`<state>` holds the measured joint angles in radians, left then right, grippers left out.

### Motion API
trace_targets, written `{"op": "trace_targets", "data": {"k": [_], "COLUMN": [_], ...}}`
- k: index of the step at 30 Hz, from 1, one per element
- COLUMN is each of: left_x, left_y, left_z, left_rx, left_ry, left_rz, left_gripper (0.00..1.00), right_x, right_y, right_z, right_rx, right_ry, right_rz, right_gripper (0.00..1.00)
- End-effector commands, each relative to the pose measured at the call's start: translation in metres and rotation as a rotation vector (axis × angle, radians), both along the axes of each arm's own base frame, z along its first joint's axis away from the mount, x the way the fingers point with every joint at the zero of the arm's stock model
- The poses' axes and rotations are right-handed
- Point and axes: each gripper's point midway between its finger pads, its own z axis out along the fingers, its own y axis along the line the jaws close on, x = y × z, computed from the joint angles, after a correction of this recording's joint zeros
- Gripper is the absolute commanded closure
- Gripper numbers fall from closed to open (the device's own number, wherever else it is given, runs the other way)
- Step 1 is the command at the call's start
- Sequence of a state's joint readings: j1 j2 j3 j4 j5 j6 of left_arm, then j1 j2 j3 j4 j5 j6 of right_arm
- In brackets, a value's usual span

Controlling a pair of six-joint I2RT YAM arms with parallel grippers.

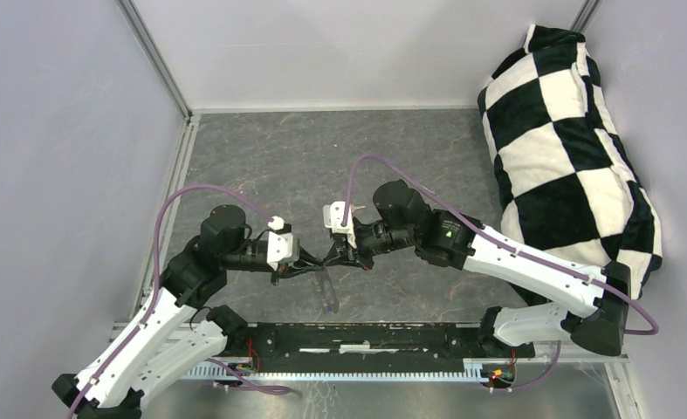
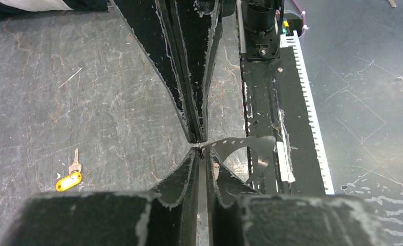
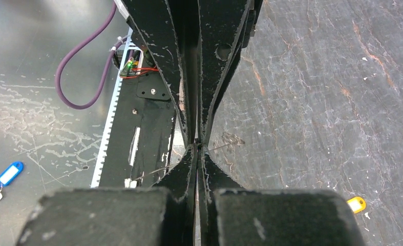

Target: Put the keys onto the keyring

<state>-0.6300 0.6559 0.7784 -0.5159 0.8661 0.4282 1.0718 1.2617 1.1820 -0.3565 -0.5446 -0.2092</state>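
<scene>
No text, label, brand, number or sign was legible in any of the three views. The yellow key tag and the blue key tag appeared too small for any writing on them to be made out.

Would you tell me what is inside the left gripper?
The keyring: its grey band curves out sideways from the left gripper. The pinched end is hidden by the fingers.
</scene>
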Motion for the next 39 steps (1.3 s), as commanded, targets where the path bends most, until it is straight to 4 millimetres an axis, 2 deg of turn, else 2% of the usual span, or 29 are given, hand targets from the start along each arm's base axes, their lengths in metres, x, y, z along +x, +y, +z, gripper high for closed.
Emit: {"op": "trace_targets", "data": {"k": [1, 6, 8, 10, 14, 18, 19, 22, 23, 24, 26, 30, 34, 39], "left_x": [0.0, 0.002, 0.002, 0.002, -0.007, -0.021, -0.025, -0.037, -0.04, -0.043, -0.049, -0.056, -0.058, -0.065], "left_y": [-0.001, -0.003, -0.003, -0.003, -0.002, -0.001, -0.001, -0.002, -0.002, -0.002, -0.004, -0.006, -0.006, -0.005], "left_z": [0.002, 0.001, 0.0, 0.0, 0.002, 0.016, 0.02, 0.038, 0.047, 0.052, 0.066, 0.086, 0.1, 0.111], "left_rx": [-0.004, -0.001, 0.001, 0.004, -0.003, -0.058, -0.075, -0.134, -0.156, -0.172, -0.198, -0.235, -0.265, -0.284], "left_ry": [0.002, 0.007, 0.008, -0.001, -0.042, -0.094, -0.108, -0.157, -0.174, -0.18, -0.19, -0.182, -0.209, -0.227], "left_rz": [-0.004, -0.005, -0.012, -0.015, -0.075, -0.144, -0.16, -0.224, -0.243, -0.265, -0.309, -0.359, -0.382, -0.421], "left_gripper": [0.88, 0.92, 0.92, 0.98, 0.98, 0.98, 0.98, 0.98, 0.98, 0.98, 0.98, 0.98, 0.98, 0.98], "right_x": [0.003, 0.0, 0.001, 0.001, 0.003, 0.006, 0.006, 0.0, -0.001, -0.003, -0.006, -0.019, -0.028, -0.035], "right_y": [0.013, 0.015, 0.015, 0.014, 0.004, -0.012, -0.016, -0.027, -0.03, -0.033, -0.039, -0.042, -0.039, -0.04], "right_z": [0.039, 0.042, 0.043, 0.047, 0.067, 0.083, 0.08, 0.081, 0.075, 0.081, 0.08, 0.084, 0.085, 0.098], "right_rx": [0.108, 0.12, 0.125, 0.143, 0.219, 0.291, 0.296, 0.354, 0.36, 0.403, 0.446, 0.522, 0.545, 0.602], "right_ry": [-0.051, -0.048, -0.045, -0.045, -0.094, -0.148, -0.154, -0.181, -0.182, -0.202, -0.22, -0.235, -0.223, -0.235], "right_rz": [0.002, 0.01, 0.004, -0.006, -0.044, -0.097, -0.106, -0.106, -0.107, -0.107, -0.106, -0.05, 0.011, 0.038], "right_gripper": [1.0, 1.0, 0.96, 0.84, 0.59, 0.47, 0.45, 0.42, 0.41, 0.41, 0.4, 0.41, 0.47, 0.47]}}
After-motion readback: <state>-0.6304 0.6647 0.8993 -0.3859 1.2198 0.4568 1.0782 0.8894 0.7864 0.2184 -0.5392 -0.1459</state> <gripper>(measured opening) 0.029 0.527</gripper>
